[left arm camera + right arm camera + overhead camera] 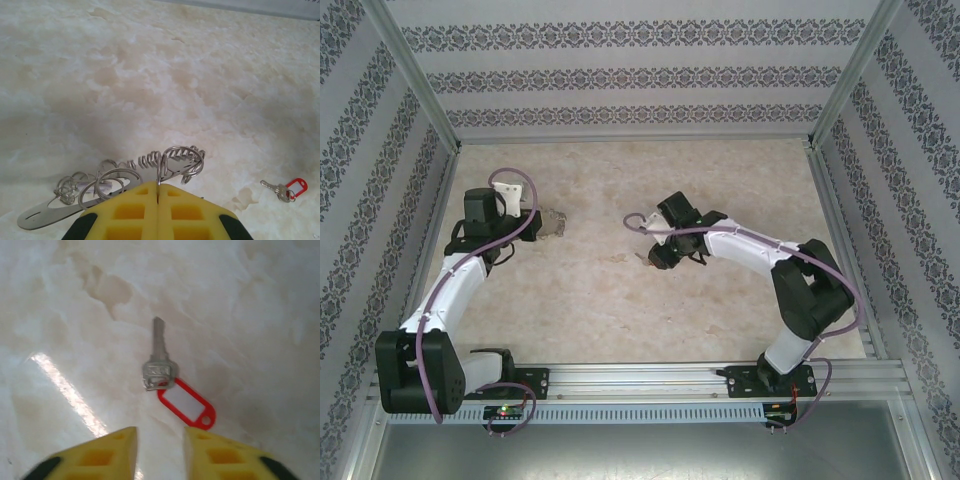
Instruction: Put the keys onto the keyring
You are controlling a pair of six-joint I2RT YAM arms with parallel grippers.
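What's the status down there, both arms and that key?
Left end effector shut on keyring wire. Right end effector open, empty. Key with red tag flat on table just ahead, nothing between.

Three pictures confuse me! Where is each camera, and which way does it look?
Top external: high behind the robot, looking down at the table; left arm and right arm show.
Left wrist: on the left arm, looking forward past the left gripper at the keyring.
Right wrist: on the right arm, looking down past the right gripper at the key.
Shared: both wrist views show that key.
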